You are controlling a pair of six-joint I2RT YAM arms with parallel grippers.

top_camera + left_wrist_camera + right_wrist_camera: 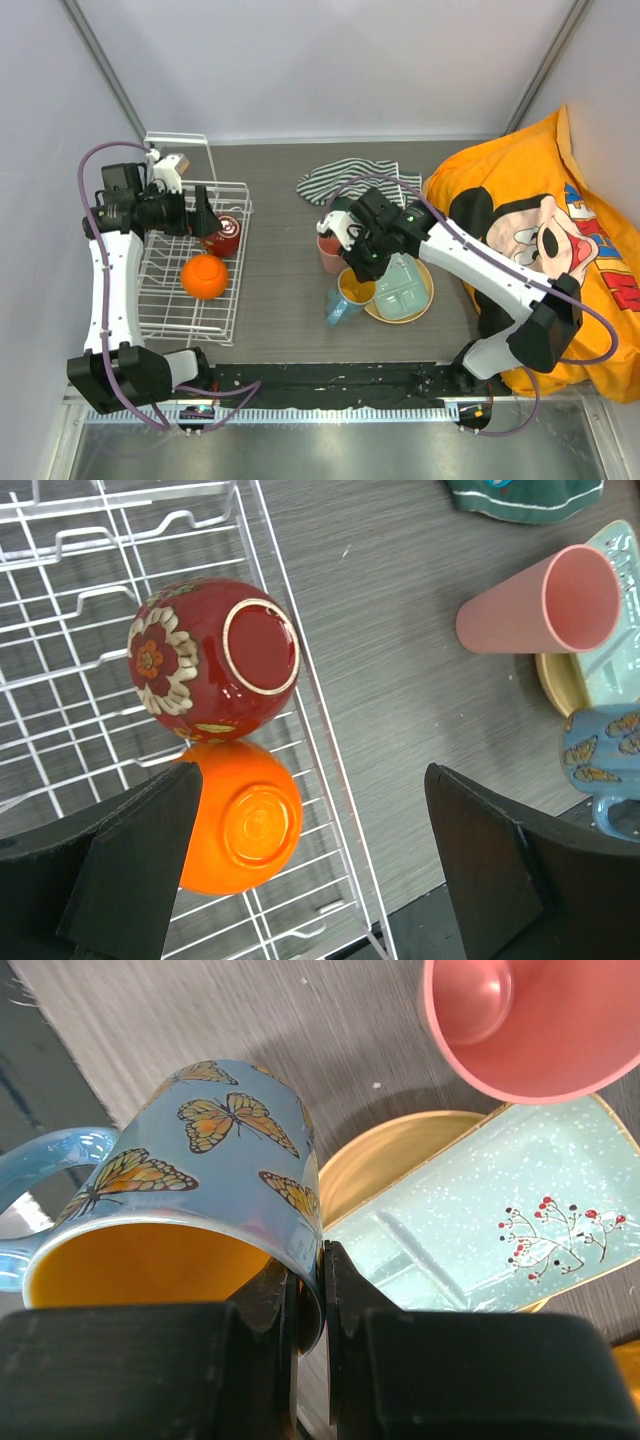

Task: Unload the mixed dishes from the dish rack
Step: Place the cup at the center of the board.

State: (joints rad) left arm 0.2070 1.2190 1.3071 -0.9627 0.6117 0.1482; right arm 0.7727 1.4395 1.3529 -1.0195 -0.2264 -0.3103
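Note:
The white wire dish rack stands at the left and holds a dark red bowl and an orange bowl, both bottom up. My left gripper hangs open and empty just above the red bowl; the orange bowl lies by one fingertip. My right gripper is shut on the rim of the blue butterfly mug with its orange-yellow inside, beside the tan plate. The pale green tray lies on that plate. The pink cup stands just beyond. No cream bowl shows.
A striped green-white cloth lies at the back middle. A big orange Mickey Mouse cushion fills the right side. The rack's tall upright frame is at its far end. The table's near edge is a dark strip.

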